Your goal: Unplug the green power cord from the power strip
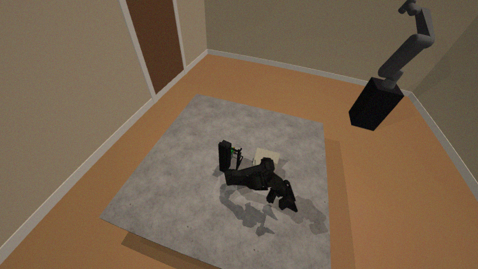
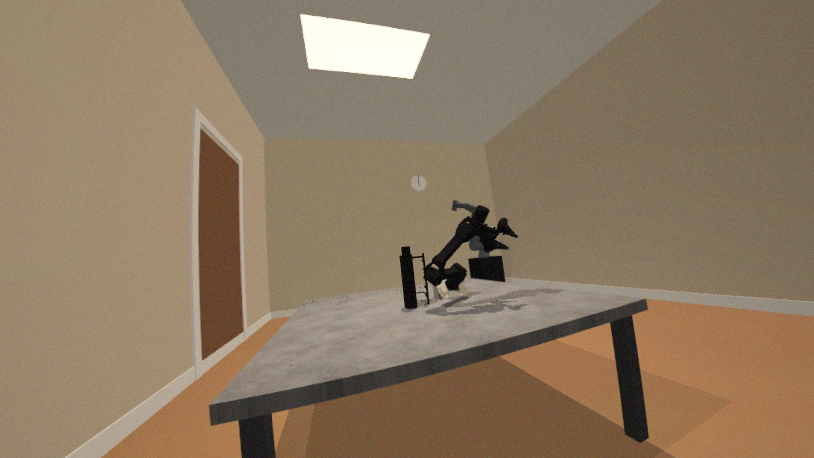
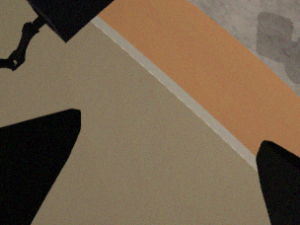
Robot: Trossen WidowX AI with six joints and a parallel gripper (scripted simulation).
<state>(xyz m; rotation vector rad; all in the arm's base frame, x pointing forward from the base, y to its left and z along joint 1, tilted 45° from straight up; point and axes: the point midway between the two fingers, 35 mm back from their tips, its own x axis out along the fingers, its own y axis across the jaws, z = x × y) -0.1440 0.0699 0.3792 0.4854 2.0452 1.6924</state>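
A small green patch (image 1: 232,151), the only green in view, shows beside the upper part of a tall black upright block (image 1: 224,156) (image 2: 408,279). Thin dark bars stand next to the block. I cannot make out the plug, the cord's run or the power strip's sockets, so whether the plug sits in the strip is unclear. My gripper (image 2: 512,242) (image 3: 171,135) is wide open, with nothing between the fingers. It is raised above the table, well away from the green patch and the block, on the far side of my arm. The wrist view shows my fingers, a dark object, wall, floor and a bit of table.
A pale square piece (image 1: 267,154) lies on the grey table (image 1: 187,140) (image 2: 341,341) beside my arm. A grey arm (image 1: 402,54) stands on a black pedestal (image 1: 376,103) (image 2: 487,268) beyond the table. Shadows of my arm fall across the tabletop.
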